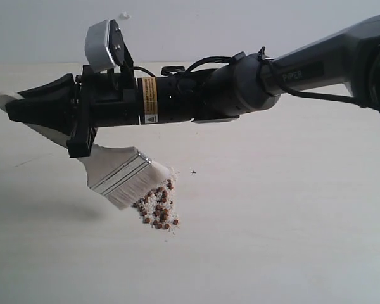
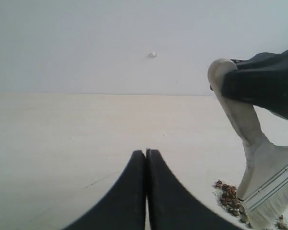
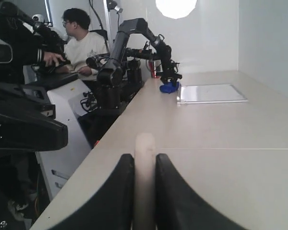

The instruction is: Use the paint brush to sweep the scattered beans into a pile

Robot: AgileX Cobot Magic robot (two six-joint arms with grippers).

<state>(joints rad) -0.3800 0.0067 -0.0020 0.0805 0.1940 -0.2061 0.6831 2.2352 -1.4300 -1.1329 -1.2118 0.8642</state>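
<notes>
Left gripper (image 2: 146, 191): its fingers are pressed together with nothing between them. It hangs well above the bare table (image 2: 62, 143), off to the left of the work. I'd guess it sits there to leave the sweeping arm room.
Handle end: the pale wooden tip of the paint brush (image 1: 101, 159) pokes out past the fingertips of the right gripper (image 3: 145, 163) at the far left. The grip is therefore high on the handle, which gives a long lever for broad strokes.
Right gripper: it reaches across the middle. Its fingers are clamped on the handle from both sides, and the wood fills the gap between them.
Brush angle: the brush slants down and to the right. The ferrule (image 1: 121, 175) is raised off the table and the bristles (image 1: 142, 188) hang above the surface. To my eye that tilt would let them drag instead of skipping.
Beans (image 1: 157, 209): reddish-brown and mixed with pale crumbs, they are bunched in one loose clump on the table. The clump is partly hidden behind the raised bristles, below the middle of the arm. I see no strays far from it, though tiny ones could escape me.
Progress: the pile looks nearly formed, with only its lower edge ragged.
Right arm (image 1: 253, 82): it stretches in roughly level from the right, well above the table, so its bulk clears the pile.
Surface: it is pale and smooth, so round beans would likely roll, and any further push should be gentle.
</notes>
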